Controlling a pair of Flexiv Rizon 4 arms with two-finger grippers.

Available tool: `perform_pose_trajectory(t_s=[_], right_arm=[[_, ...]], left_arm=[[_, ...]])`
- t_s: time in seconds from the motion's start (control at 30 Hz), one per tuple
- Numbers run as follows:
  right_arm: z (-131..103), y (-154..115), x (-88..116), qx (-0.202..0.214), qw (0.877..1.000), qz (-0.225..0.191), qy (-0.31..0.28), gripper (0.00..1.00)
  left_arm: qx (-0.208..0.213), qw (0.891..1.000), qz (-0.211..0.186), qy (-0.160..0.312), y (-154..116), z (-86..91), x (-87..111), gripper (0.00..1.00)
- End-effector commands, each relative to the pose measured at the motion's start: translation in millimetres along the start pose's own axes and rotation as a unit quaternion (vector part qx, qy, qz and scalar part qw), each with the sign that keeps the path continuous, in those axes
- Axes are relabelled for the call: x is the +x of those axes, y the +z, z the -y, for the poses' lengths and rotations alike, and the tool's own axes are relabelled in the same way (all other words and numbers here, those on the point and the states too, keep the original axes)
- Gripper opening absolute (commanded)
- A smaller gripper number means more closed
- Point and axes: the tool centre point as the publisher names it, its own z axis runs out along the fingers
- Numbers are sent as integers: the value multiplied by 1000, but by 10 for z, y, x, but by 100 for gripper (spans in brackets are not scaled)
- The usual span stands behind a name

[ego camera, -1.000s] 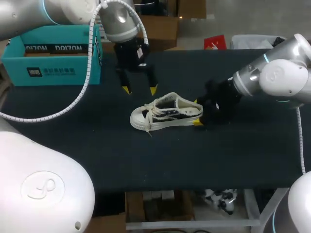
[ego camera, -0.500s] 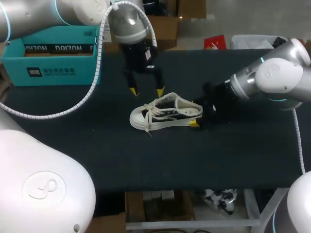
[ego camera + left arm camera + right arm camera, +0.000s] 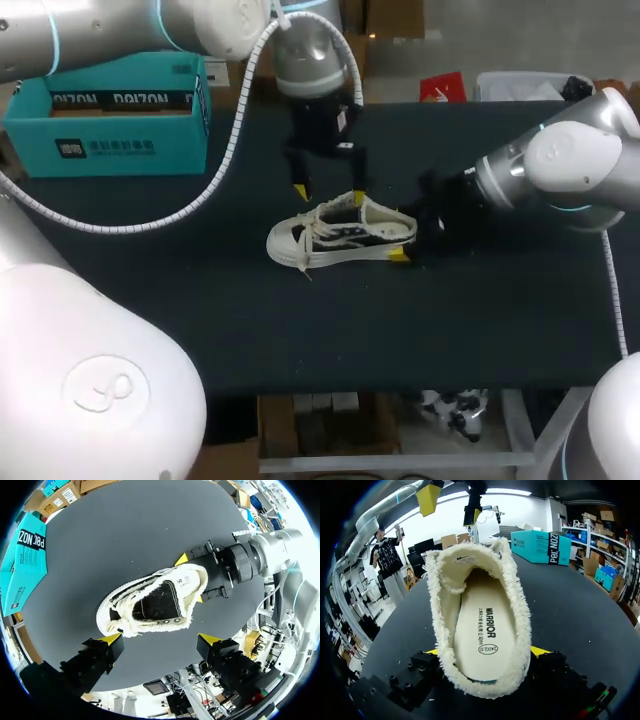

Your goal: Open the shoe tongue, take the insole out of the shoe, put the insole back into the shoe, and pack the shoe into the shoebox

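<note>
Sneaker (image 3: 340, 235): lying mid-surface (image 3: 300, 330), toe toward 9 o'clock, heel toward 3
Insole (image 3: 481, 630): sitting flat inside the sneaker, fluffy lining all round it
Right end effector (image 3: 191, 579): clamped on the heel, one yellow tip each side
Left end effector (image 3: 328, 190): spread wide, hanging over the sneaker's 12 o'clock side
Shoebox (image 3: 105, 120): teal, way off at 10 o'clock

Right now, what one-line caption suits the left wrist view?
Open left gripper above the cream fleece-lined sneaker on the dark table; right gripper clamps its heel.
</note>
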Motion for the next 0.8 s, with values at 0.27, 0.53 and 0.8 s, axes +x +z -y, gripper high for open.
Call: perform_pose_trajectory(t_s=[0.27, 0.53, 0.8], right_arm=[[28, 125, -12, 18, 1000, 12, 6, 0], [28, 125, -12, 18, 1000, 12, 6, 0], [28, 125, -12, 18, 1000, 12, 6, 0]], left_arm=[[23, 995, 77, -57, 239, 189, 176, 60], [14, 993, 87, -75, 370, 294, 182, 57], [8, 992, 93, -86, 487, 391, 202, 63]])
